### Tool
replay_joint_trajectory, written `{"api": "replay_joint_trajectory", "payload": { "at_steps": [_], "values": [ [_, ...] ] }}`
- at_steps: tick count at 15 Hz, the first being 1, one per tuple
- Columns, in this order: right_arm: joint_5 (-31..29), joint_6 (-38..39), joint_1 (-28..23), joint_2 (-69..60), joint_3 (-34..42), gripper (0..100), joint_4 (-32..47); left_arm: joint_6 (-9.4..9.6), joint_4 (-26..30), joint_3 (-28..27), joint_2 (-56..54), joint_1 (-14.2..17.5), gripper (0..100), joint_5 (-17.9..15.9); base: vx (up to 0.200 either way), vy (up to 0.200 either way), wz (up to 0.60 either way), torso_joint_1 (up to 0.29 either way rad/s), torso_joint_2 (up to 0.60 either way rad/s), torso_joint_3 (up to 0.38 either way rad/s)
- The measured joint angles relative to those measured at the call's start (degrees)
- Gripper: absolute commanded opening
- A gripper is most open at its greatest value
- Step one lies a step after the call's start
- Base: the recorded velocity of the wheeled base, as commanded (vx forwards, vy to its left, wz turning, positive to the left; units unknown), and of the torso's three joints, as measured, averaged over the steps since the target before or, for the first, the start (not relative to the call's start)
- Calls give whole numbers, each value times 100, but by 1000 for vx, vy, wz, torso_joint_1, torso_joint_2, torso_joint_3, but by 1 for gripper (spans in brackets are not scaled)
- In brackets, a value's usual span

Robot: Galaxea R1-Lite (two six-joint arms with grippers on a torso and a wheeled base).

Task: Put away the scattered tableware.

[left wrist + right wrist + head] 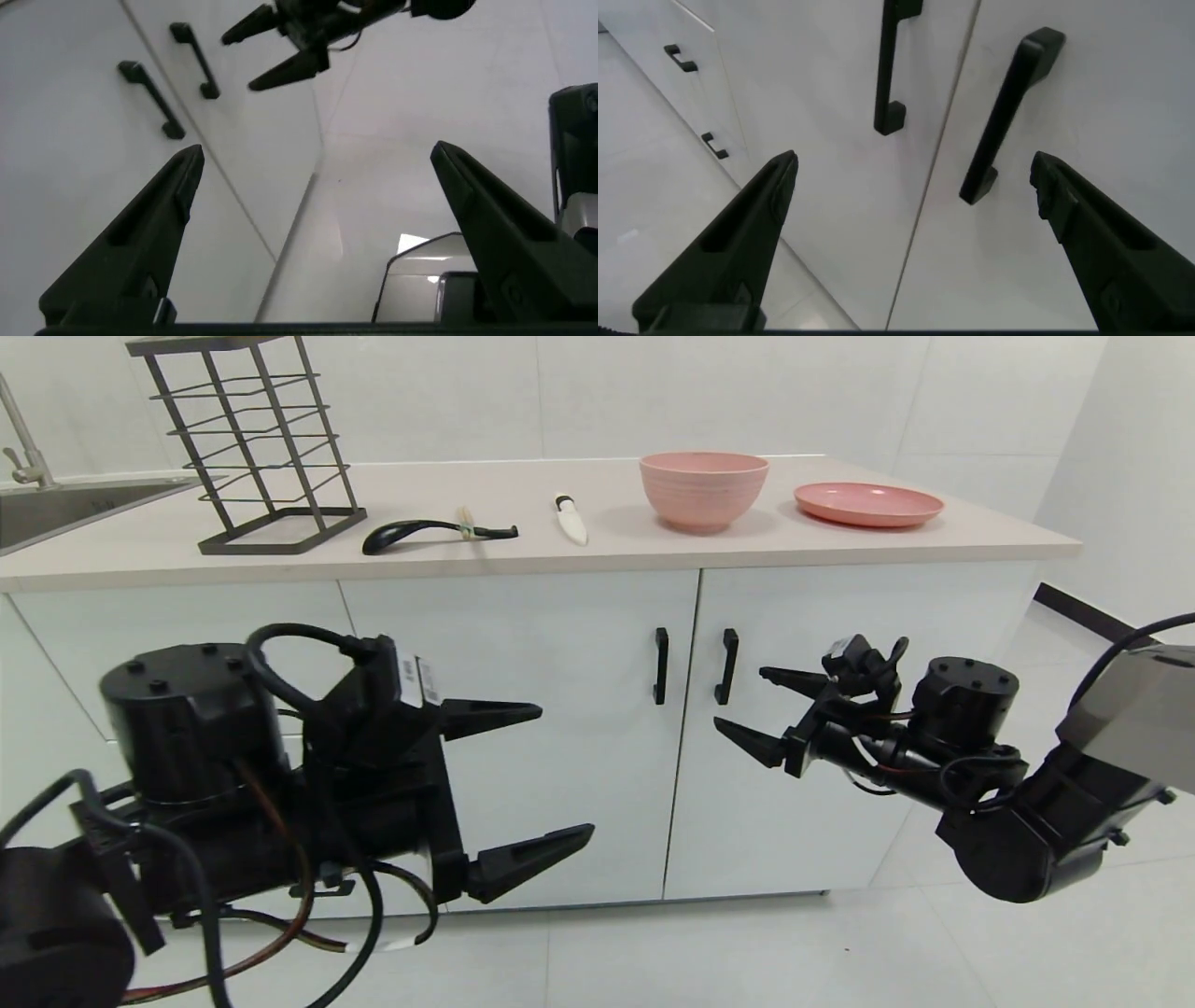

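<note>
Head view recorded the scattered tableware lying along the countertop [990, 537]. A pink bowl [704, 490] stood upright right of the surface's middle. A pink plate [868, 504] lay flat just beside it on the robot's right, apart from it. Left of the bowl lay a white knife [569, 518] with a black handle. Further left was a black spoon [411, 532], near the front edge, its scoop end toward the rack. A thin pale item [464, 520] lay across the spoon's handle; its type could not be determined.

A black wire rack [257, 439] stood upright on the countertop, left of the spoon. A sink [65, 509] with a faucet [23, 439] was set in at the far left.

White cabinet doors [560, 728] closed the space below the countertop. Two black vertical handles [661, 665] were mounted side by side at the door seam.

Both grippers were positioned below countertop level, in front of the doors and well apart from the tableware. The left gripper [567, 770] had its fingers spread wide with nothing between them. The right gripper [739, 698] had its fingers parted and held nothing, its tips pointing toward the handles. Right wrist view showed both handles framed between that gripper's two fingers.
</note>
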Motion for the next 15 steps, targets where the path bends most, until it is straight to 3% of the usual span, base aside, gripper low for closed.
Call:
{"api": "replay_joint_trajectory", "payload": {
  "at_steps": [4,12,15],
  "values": [
    [137,-73,-6,222,-295,100,4,-188,-394,-629,870,-330,100,16,0,0,0,0,0,0],
    [363,-21,-11,762,-1147,100,4,-210,-407,-1375,1681,-361,100,27,0,0,0,0,0,0],
    [533,-18,6,883,-1323,100,0,-446,-407,-1640,1863,-418,100,38,0,0,0,0,0,0]
  ]
}}
